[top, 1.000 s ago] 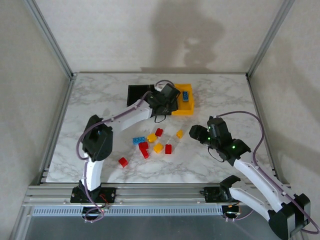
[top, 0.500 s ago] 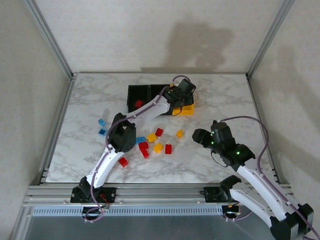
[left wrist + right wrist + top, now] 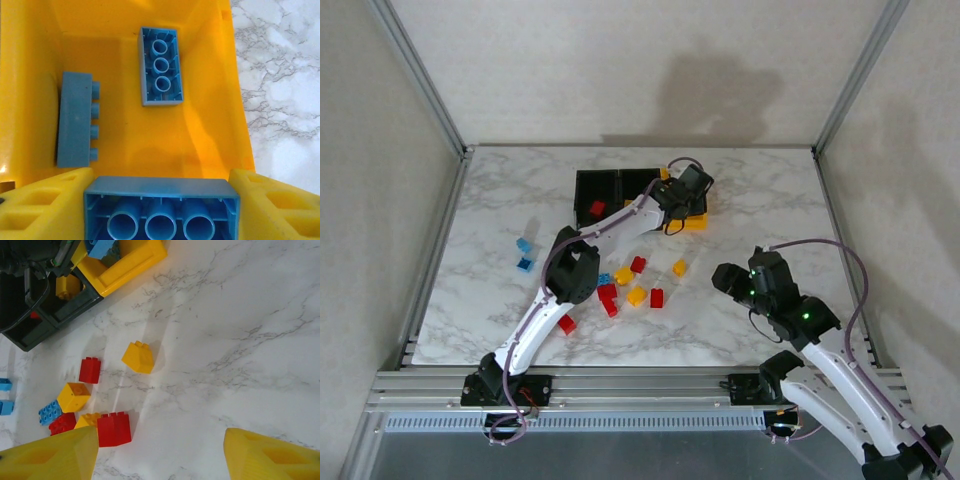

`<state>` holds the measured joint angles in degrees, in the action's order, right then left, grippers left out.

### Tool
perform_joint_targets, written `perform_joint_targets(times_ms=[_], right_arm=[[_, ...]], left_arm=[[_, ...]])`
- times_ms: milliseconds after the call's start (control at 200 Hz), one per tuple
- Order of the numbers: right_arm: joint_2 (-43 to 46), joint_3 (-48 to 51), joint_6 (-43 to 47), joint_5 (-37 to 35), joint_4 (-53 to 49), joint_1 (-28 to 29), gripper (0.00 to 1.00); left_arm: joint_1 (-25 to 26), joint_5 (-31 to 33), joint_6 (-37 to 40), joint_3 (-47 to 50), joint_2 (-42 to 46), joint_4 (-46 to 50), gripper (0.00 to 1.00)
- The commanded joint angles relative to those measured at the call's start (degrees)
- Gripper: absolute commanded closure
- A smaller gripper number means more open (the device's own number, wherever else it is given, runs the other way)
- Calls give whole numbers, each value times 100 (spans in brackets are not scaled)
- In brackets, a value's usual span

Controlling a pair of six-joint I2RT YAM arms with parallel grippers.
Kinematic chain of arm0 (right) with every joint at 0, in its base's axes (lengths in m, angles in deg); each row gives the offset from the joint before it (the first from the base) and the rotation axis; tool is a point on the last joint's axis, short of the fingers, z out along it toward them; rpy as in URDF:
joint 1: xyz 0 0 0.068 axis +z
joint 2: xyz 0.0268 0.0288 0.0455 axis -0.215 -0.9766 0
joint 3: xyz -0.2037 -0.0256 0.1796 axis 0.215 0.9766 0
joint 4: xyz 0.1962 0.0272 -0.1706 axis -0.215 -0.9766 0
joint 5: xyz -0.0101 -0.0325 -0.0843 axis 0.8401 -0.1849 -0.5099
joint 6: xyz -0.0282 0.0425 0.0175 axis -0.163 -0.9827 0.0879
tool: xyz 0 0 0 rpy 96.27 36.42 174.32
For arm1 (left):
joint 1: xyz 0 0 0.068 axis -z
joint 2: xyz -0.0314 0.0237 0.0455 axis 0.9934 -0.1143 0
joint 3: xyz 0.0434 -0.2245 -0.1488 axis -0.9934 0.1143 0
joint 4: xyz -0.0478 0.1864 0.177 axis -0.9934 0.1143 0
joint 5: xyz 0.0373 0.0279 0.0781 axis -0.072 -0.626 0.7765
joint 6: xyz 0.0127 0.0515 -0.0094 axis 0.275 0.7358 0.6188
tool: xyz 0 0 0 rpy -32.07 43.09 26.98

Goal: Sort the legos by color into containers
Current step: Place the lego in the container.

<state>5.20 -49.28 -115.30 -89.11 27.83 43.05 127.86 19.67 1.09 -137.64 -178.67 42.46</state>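
The right gripper point(image 3: 160, 455) hangs released and empty, at 4 o'clock from the loose legos point(image 3: 637, 295): three yellow, three blue, about five red. At 12 o'clock, the left gripper point(image 3: 160, 202) grasps one blue brick point(image 3: 161, 187) over the yellow bin point(image 3: 222, 100), where two blue legos point(image 3: 160, 65) lie.

Bare marble point(image 3: 770, 200) right of the scattered bricks point(image 3: 636, 295) lies open (left arm point(image 3: 620, 222) overhangs the bins point(image 3: 595, 185))

Bright even lighting, soft diffuse shadows, sharp focus, vivid colours
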Motion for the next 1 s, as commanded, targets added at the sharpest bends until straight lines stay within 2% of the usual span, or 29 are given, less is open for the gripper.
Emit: perform_joint_targets(times_ms=[0, 140, 190, 506, 766, 996], right_arm=[[76, -130, -86, -203, -209, -22, 33], [79, -122, -86, -189, -210, -22, 33], [81, -112, -87, -188, -204, -16, 33], [98, -124, -44, -171, -179, -21, 33], [128, -169, -16, -183, -175, -16, 33], [97, -323, 45, -214, -235, -21, 32]], left_arm=[[-39, 184, 140, -168, -190, -78, 47], [-39, 199, 153, -174, -207, -90, 41], [-39, 210, 147, -173, -206, -86, 35], [-22, 208, 170, -154, -36, -69, 26], [20, 110, 170, -66, 176, -132, 27], [140, -311, 179, 151, 683, -311, 27]])
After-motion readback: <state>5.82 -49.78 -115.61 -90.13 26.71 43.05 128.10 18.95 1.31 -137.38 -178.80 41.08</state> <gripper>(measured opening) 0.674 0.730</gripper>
